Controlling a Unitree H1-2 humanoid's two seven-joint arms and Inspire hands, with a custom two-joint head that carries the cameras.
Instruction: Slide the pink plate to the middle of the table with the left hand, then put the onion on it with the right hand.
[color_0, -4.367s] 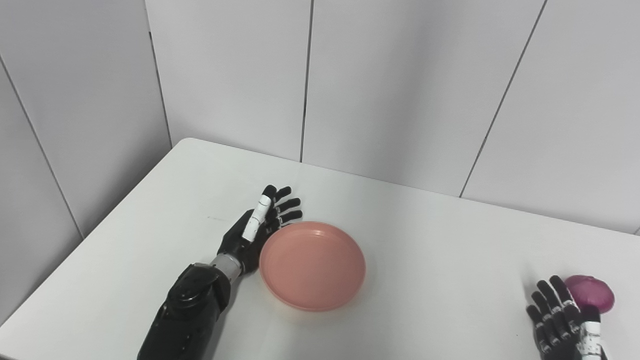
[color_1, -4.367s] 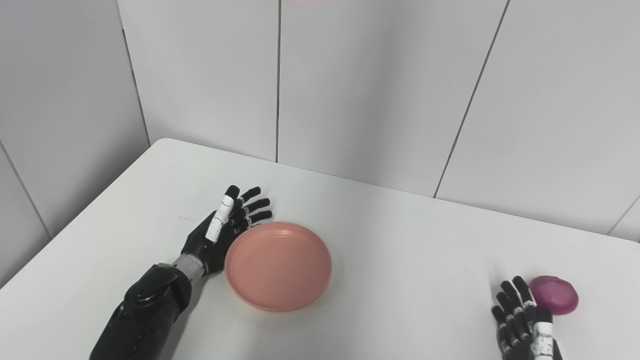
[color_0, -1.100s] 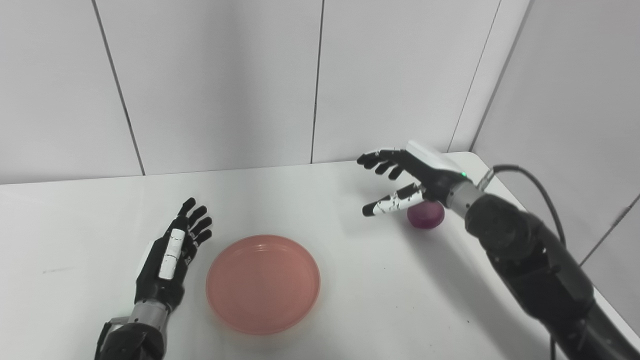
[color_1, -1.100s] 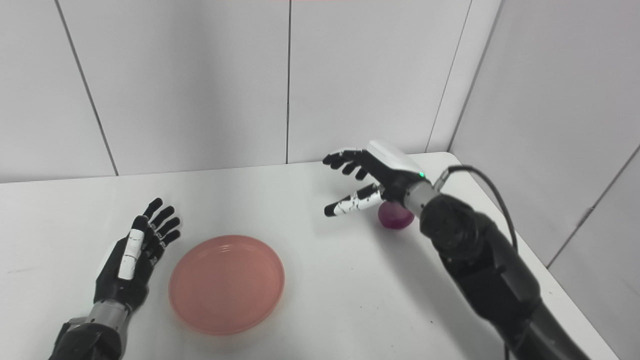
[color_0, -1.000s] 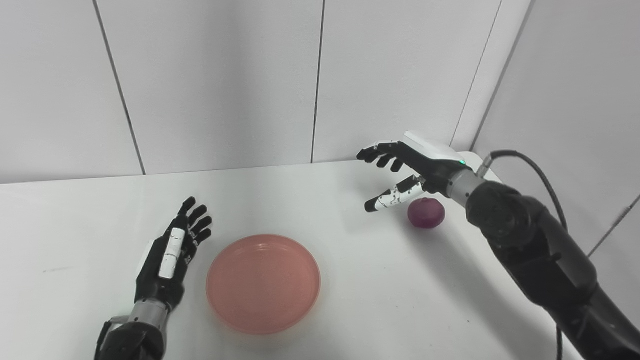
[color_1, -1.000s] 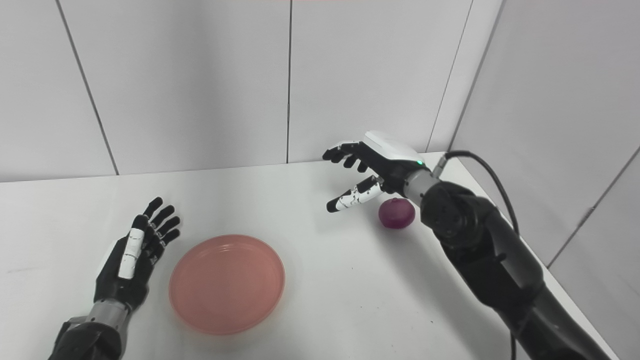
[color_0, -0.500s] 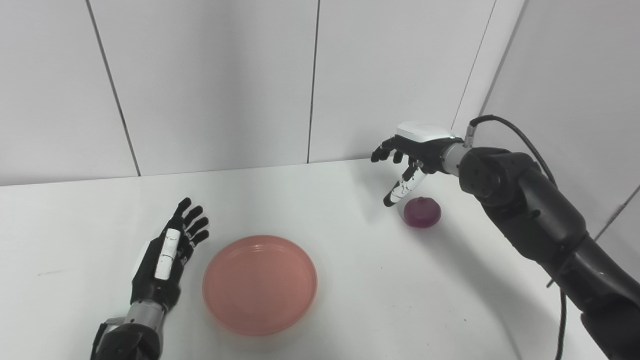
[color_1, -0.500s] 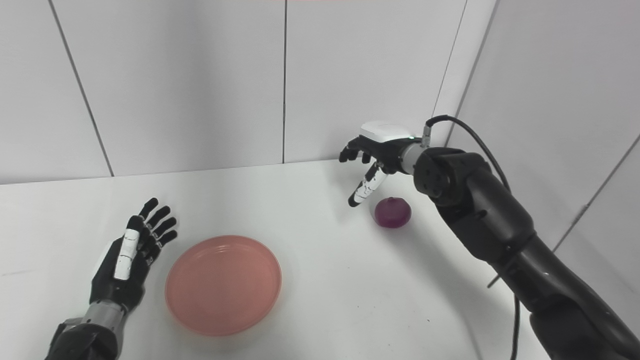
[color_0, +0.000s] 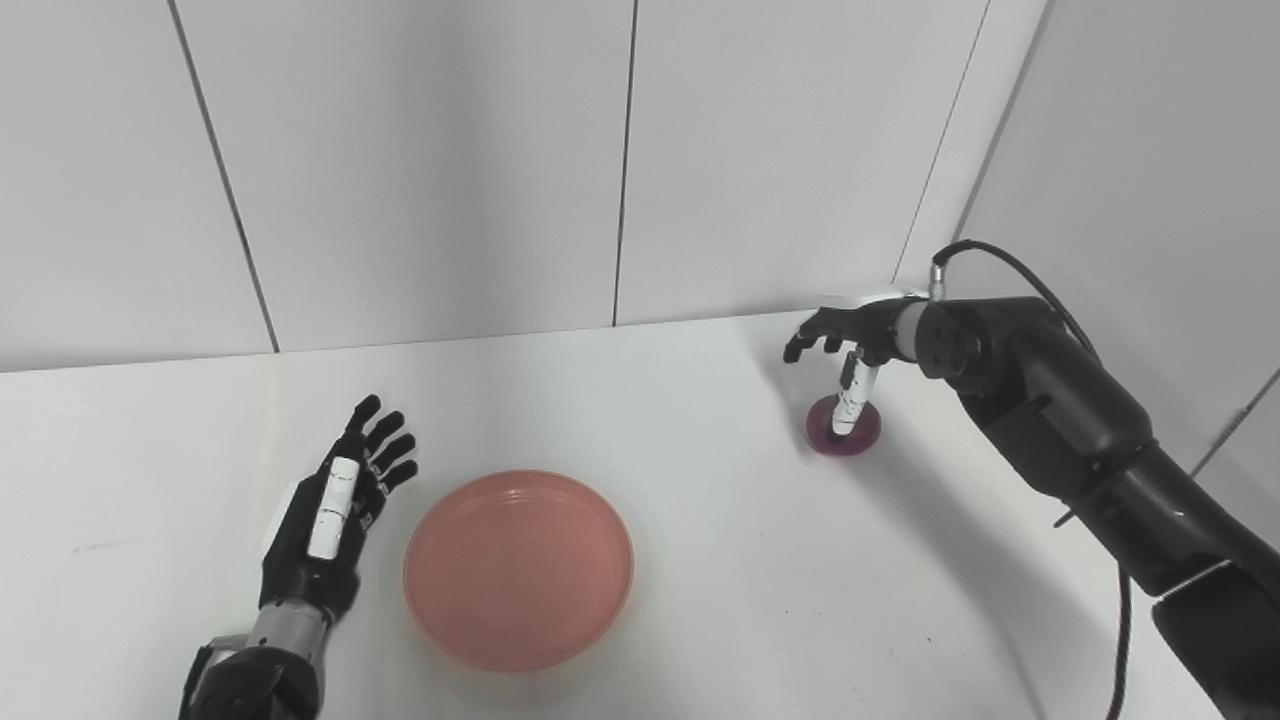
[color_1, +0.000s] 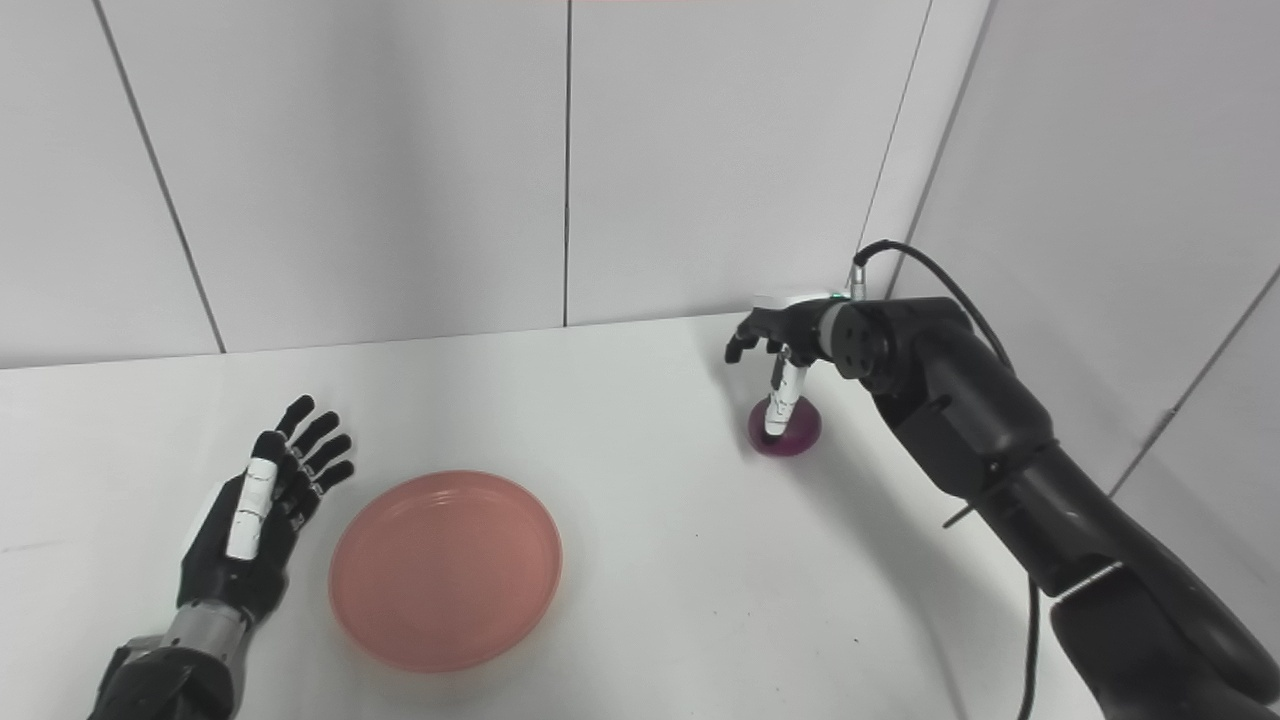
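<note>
One round, shallow pink plastic plate (color_0: 518, 568) lies on the white bench (color_0: 700, 560). One small, round purple onion (color_0: 845, 432) sits on the same bench. Two black robot hands are in view: a left hand (color_0: 330, 520) and a right hand (color_0: 848, 335).

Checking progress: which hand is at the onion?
The right hand, poised over the onion with its thumb reaching down onto it. The left hand lies open beside the pink plate.
</note>
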